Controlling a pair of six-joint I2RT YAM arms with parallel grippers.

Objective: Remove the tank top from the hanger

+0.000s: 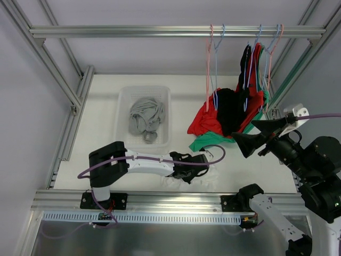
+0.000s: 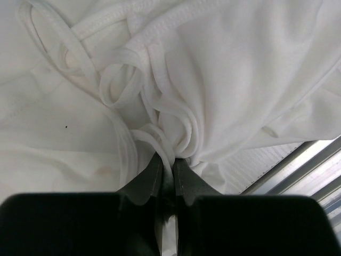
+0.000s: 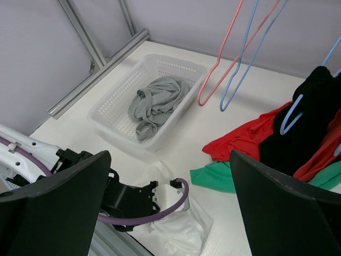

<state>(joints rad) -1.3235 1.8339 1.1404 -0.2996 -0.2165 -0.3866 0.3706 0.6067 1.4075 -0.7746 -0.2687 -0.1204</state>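
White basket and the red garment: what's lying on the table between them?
Nothing: the table between the basket and the red garment is bare, clearest in the right wrist view. An empty pink hanger and blue hanger dangle above it.

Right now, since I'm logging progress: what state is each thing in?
Left gripper: shut on the white top.
Right gripper: open, empty.
White top: crumpled on the table, off any hanger.
Grey top: bunched in the basket.
Two hangers: bare, on the rail.
Other tops: hung, sagging onto the table.
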